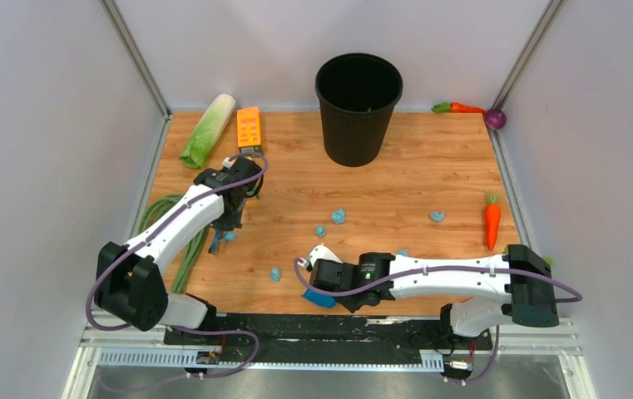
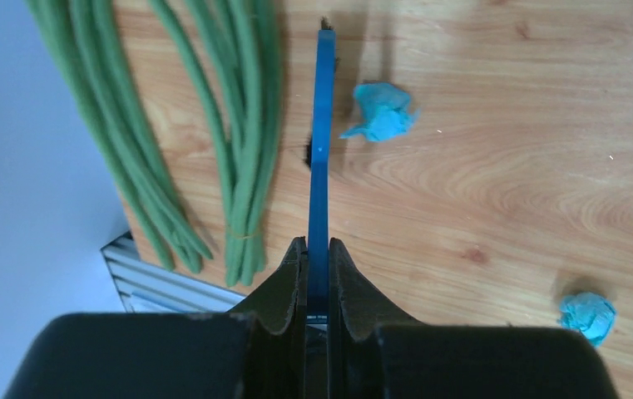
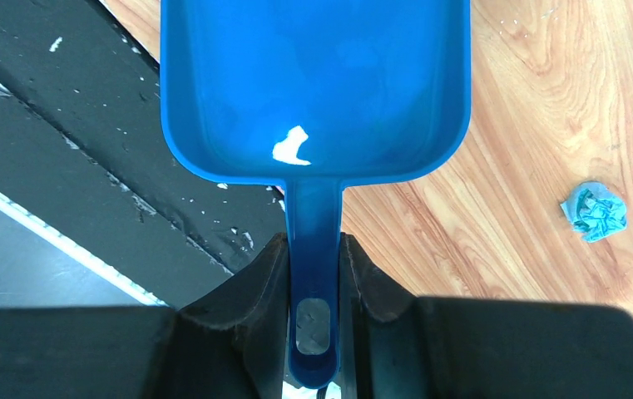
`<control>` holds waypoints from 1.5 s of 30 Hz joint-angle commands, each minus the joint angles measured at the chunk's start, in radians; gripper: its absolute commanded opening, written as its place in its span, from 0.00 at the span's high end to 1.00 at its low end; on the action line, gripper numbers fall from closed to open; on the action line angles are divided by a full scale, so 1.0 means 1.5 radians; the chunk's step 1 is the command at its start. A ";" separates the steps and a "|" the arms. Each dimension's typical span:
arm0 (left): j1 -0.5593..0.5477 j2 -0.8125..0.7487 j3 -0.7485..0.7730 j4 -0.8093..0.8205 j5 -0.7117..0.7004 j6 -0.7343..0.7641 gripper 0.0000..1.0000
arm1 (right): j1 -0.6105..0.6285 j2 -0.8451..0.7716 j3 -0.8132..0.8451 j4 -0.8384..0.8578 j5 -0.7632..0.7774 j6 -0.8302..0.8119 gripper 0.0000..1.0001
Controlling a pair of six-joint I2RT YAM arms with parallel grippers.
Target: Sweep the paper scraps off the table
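My left gripper (image 1: 228, 218) is shut on the thin handle of the blue hand brush (image 1: 216, 242), which points down at the table (image 1: 429, 174) near its left edge. In the left wrist view the brush (image 2: 321, 141) shows edge-on between the fingers (image 2: 284, 283). One paper scrap (image 2: 382, 112) lies just right of its tip and another (image 2: 588, 316) lies farther right. Several teal scraps lie mid-table (image 1: 339, 216), (image 1: 437, 216), (image 1: 275, 273). My right gripper (image 1: 323, 287) is shut on the handle of the blue dustpan (image 3: 313, 83), which is at the table's near edge with a scrap (image 3: 597, 211) to its right.
A black bin (image 1: 358, 104) stands at the back centre. A cabbage (image 1: 209, 129) and an orange box (image 1: 249, 129) lie at the back left, and green beans (image 1: 175, 241) along the left edge. A carrot (image 1: 492, 223) lies at the right. Another carrot (image 1: 462, 107) and a purple ball (image 1: 496, 119) lie at the back right.
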 commanded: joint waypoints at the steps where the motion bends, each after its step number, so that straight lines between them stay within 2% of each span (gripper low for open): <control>1: 0.002 -0.003 -0.030 0.094 0.115 0.076 1.00 | 0.004 -0.023 -0.015 0.003 0.025 0.015 1.00; 9: -0.001 0.055 -0.037 0.088 0.254 0.109 1.00 | 0.003 -0.045 -0.028 0.029 0.023 0.006 1.00; 18: -0.012 0.016 -0.031 0.077 0.323 0.115 1.00 | 0.005 -0.031 -0.054 0.127 -0.035 -0.044 1.00; 24: -0.050 0.010 -0.030 0.079 0.356 0.138 1.00 | 0.005 -0.016 -0.065 0.177 -0.057 -0.072 1.00; 38: -0.101 0.017 -0.025 0.091 0.420 0.146 1.00 | -0.014 0.032 -0.064 0.255 -0.051 -0.050 1.00; 45: -0.110 -0.006 -0.042 0.092 0.462 0.143 1.00 | -0.049 0.044 -0.069 0.267 -0.066 -0.017 1.00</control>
